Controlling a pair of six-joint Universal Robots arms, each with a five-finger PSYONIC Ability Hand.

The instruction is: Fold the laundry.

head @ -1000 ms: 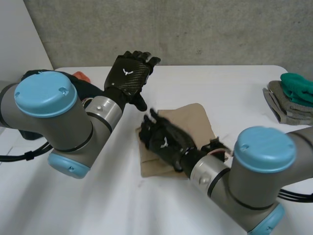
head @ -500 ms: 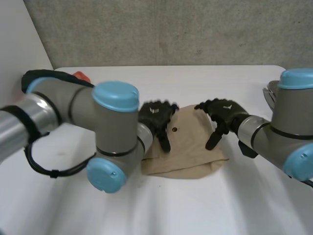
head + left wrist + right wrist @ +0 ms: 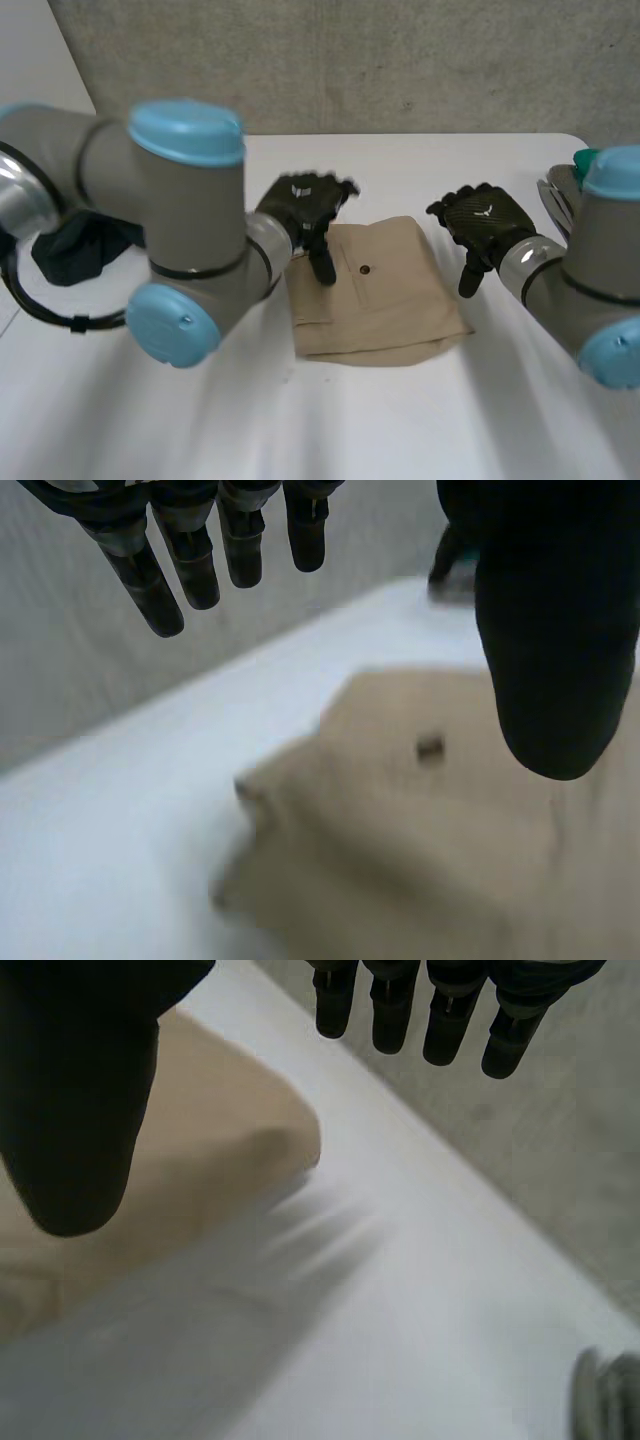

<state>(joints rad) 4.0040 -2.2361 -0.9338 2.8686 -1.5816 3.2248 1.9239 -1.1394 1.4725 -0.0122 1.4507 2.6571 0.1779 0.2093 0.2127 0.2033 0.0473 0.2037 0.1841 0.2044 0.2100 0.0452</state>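
Tan cloth (image 3: 385, 300) lies folded in the middle of the desk (image 3: 400, 430), between the two hands, button (image 3: 364, 269) up. Its rounded near edge looks like a fold. The left hand (image 3: 300, 200) is nearer: released, grasping nothing, its thumb hangs over the cloth's far left corner, and its own wrist view shows straight fingers (image 3: 150, 580) above bare desk beyond the cloth (image 3: 400, 820). The right hand (image 3: 485, 222) is just beside the far right corner, also released and empty, with its fingers (image 3: 390, 1010) past the cloth's edge (image 3: 210, 1130). Since the cloth sits inward of both palms, either hand would probably reach inward to grip. A stack (image 3: 555, 200) waits well apart, behind the right arm.
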